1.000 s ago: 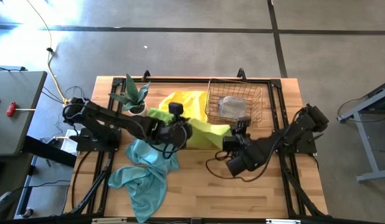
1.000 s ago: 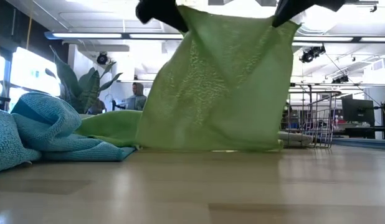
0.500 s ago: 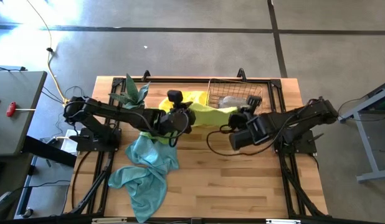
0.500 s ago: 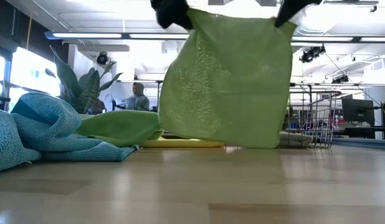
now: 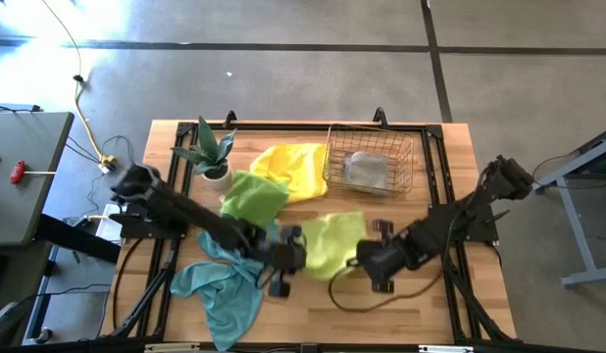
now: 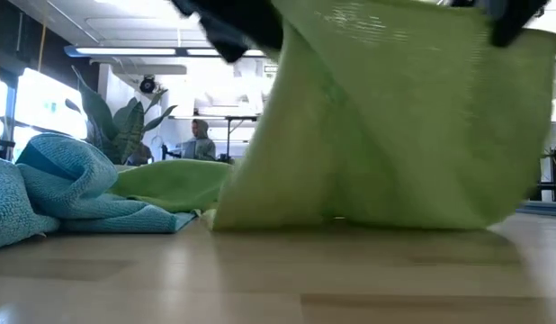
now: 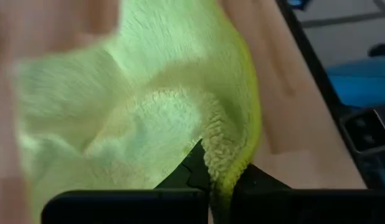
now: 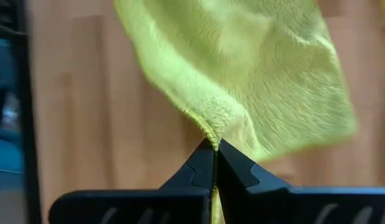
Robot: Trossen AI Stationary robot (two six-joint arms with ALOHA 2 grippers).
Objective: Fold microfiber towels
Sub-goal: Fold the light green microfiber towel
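High view. Wooden table [image 5: 401, 314] fills the centre of the frame. 1 lime green towel [image 5: 334, 243] sits just below centre, stretched between 2 grippers. Left gripper [image 5: 291, 257] is at the towel's left edge, right gripper [image 5: 374, 257] at its right edge; both arms reach in from the frame's sides. A 2nd lime green towel [image 5: 254, 194] lies crumpled up and to the left of centre, touching a yellow towel [image 5: 291, 167] above it. A teal towel [image 5: 225, 289] is bunched at lower left, partly hanging off the table edge. A wire basket [image 5: 370, 167] at upper centre-right holds a grey towel [image 5: 366, 171]. A potted plant [image 5: 211, 152] stands at upper left.

Low view. The held lime green towel hangs across the centre and right of the frame, its lower edge touching the tabletop. Teal towel at far left, 2nd green towel behind it, plant leaves at upper left. A person [image 6: 201, 139] is visible far back in the room.

Left wrist view. Left fingers [image 7: 186, 177] closed tight, a folded edge of the lime green towel pinched between them.

Right wrist view. Right fingers [image 8: 233, 168] closed tight, pinching a corner of the same towel, which spreads out above the table.
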